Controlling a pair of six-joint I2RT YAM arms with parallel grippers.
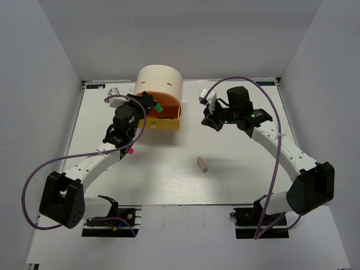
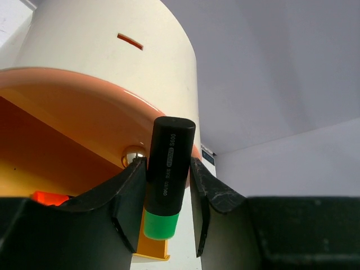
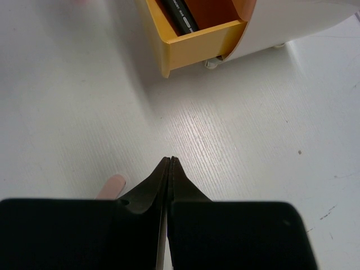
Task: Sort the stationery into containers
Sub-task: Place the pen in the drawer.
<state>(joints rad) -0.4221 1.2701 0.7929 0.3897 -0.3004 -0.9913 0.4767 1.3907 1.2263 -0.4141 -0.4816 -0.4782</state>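
- The left claw point(image 2: 167, 171) is letting go of the green highlighter point(image 2: 170, 143) beside the cream cabinet point(image 1: 160, 81).
- The right claw point(image 3: 170, 163) sits pressed together above the desk point(image 1: 169, 183).
- The pink eraser point(image 1: 202, 163) lies on the desk.

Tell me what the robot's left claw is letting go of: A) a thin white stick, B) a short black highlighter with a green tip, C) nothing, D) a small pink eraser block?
B: the left wrist view shows the left claw opening around the short black highlighter with a green tip.
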